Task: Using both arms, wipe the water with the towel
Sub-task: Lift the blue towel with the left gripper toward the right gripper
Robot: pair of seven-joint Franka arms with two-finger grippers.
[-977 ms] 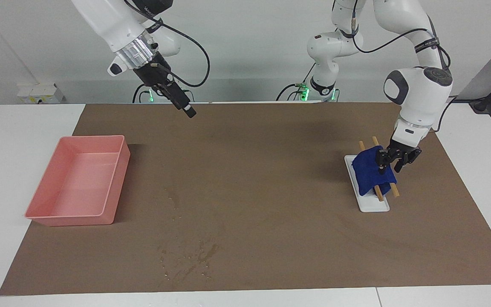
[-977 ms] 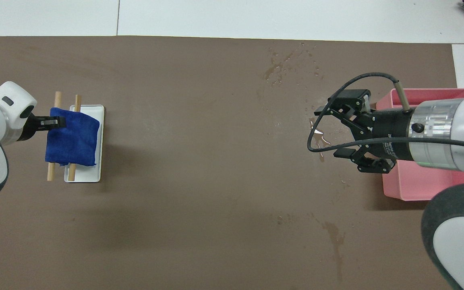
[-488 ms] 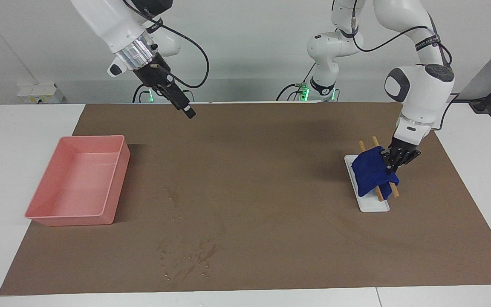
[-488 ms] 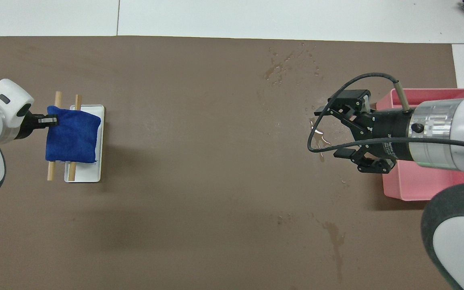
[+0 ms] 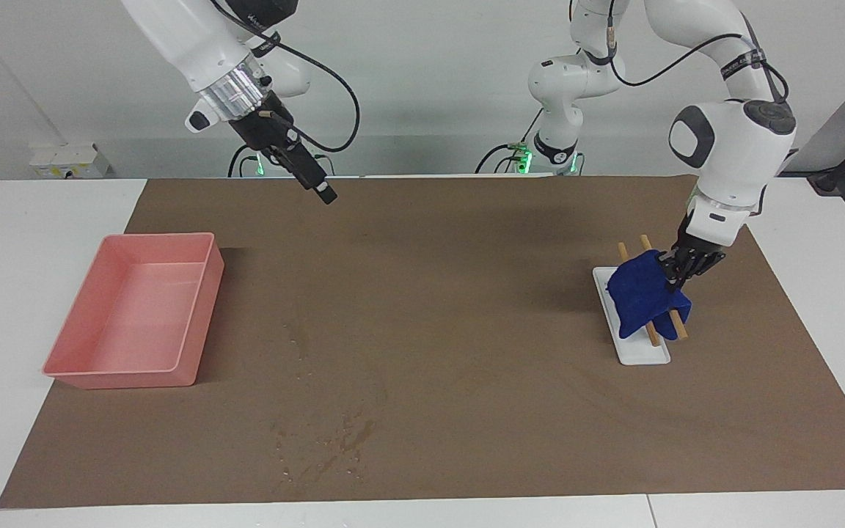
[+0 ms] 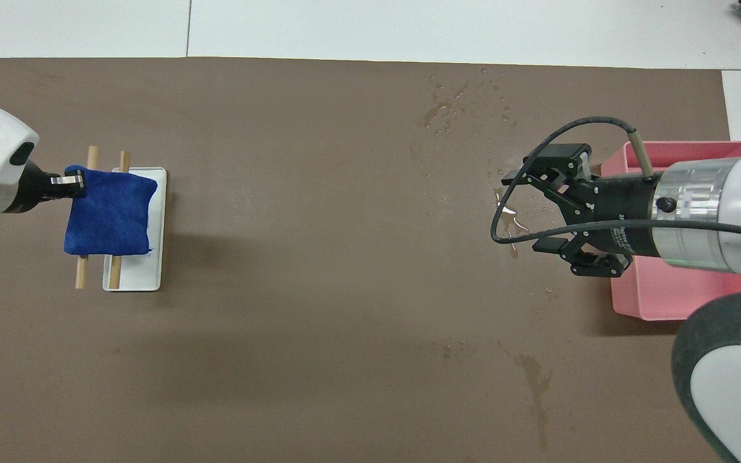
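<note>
Overhead view, starting at the robots' edge of the desk (image 6: 409, 26): the brown mat (image 6: 319, 308) lies bare along that edge apart from one dark dried streak toward the right arm's end, so the middle of the mat is open room. Toward the left arm's end stands the white rack (image 5: 631, 350) with its two wooden rods (image 5: 679, 326), just inside the mat's short edge, and the towel (image 5: 639, 295), a small deep-blue terry cloth, is draped across the rods. The left hand (image 5: 670, 277) is clamped on the towel's corner nearest the robots; a second ago its fingers were apart around that corner, and the corner has barely moved yet while the rest of the cloth sags over the rods. The right hand (image 6: 528, 209) hangs with jaws spread over the mat beside the pink tray (image 5: 70, 359), unchanged from the earlier frames; the right arm waits. The tray sits at the right arm's end, along the mat's short edge. Farthest out, close to the mat's long edge, the water (image 5: 323, 447) shows as glinting droplets and thin dark streaks, well apart from the towel.
</note>
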